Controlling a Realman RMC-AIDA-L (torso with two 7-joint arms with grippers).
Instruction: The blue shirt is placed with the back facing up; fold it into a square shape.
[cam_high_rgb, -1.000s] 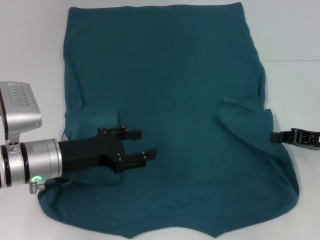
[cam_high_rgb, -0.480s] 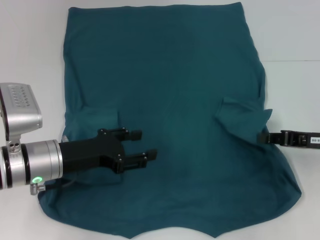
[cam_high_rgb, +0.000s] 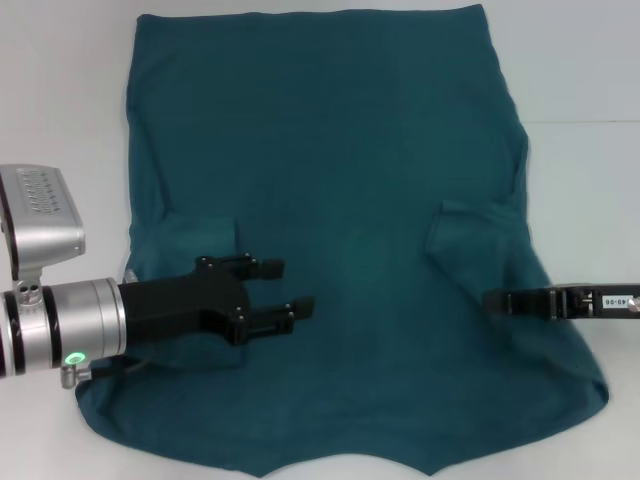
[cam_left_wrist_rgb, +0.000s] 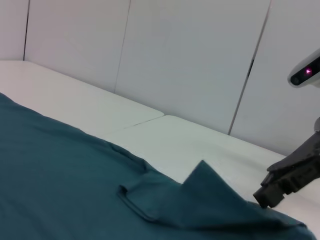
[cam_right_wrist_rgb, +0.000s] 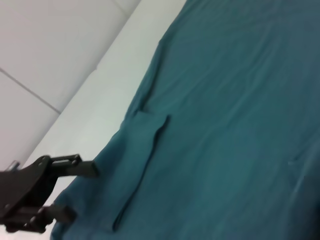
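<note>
Soft blue shirt (cam_high_rgb: 340, 150) flat w/ left sleeve folded in, right one partway.

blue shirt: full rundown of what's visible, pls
The blue shirt is plain dark teal, soft fabric, spread flat on the white table, no lettering showing. The left short sleeve is folded inward onto the body, the right one only partway. Straight hem at the far end, curved edge nearest the robot. The left gripper, open, sits over its left sleeve area; the right gripper reaches in over its right edge.

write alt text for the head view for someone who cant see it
A large blue shirt lies spread flat, plain side up, on a white table. The left gripper reaches over its left side with jaws open, while the right gripper comes in over its right side partway through folding in the sleeve.
</note>
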